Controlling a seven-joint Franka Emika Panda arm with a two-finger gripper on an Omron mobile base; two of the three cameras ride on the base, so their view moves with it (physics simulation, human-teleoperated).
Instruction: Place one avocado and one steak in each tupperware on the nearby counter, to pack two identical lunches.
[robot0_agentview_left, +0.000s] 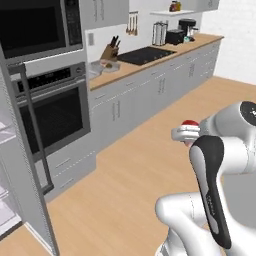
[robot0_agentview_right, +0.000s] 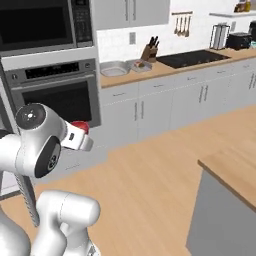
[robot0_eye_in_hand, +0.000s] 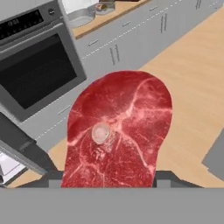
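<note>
Over on the left base view, the white arm is folded up at the lower right, and a bit of red steak (robot0_agentview_left: 189, 123) peeks out at the gripper (robot0_agentview_left: 186, 134), held up in the air above the wood floor (robot0_agentview_left: 135, 170). Further back the counter (robot0_agentview_left: 150, 64) runs along the wall with the black cooktop (robot0_agentview_left: 146, 55), a knife block (robot0_agentview_left: 109, 51), and a clear tupperware (robot0_agentview_left: 103, 65) sitting near its left end, next to the wall oven (robot0_agentview_left: 52, 112). From the right base view, same deal: the steak (robot0_agentview_right: 80, 126) shows as a red sliver at the gripper (robot0_agentview_right: 82, 137) in front of the oven (robot0_agentview_right: 57, 97), well apart from the counter (robot0_agentview_right: 165, 70), where two containers (robot0_agentview_right: 114, 68) sit side by side just left of the knife block (robot0_agentview_right: 148, 51). A second wooden worktop corner (robot0_agentview_right: 232, 172) pokes in at the lower right. Up close in the hand view, the steak (robot0_eye_in_hand: 118, 131) is clamped between the two dark fingertips (robot0_eye_in_hand: 173, 178), a big marbled red slab with a pale round bone spot, so the gripper (robot0_eye_in_hand: 109, 181) is definitely grasping it. Behind it you can see the oven door (robot0_eye_in_hand: 39, 74) and the cabinet fronts (robot0_eye_in_hand: 131, 41).
</note>
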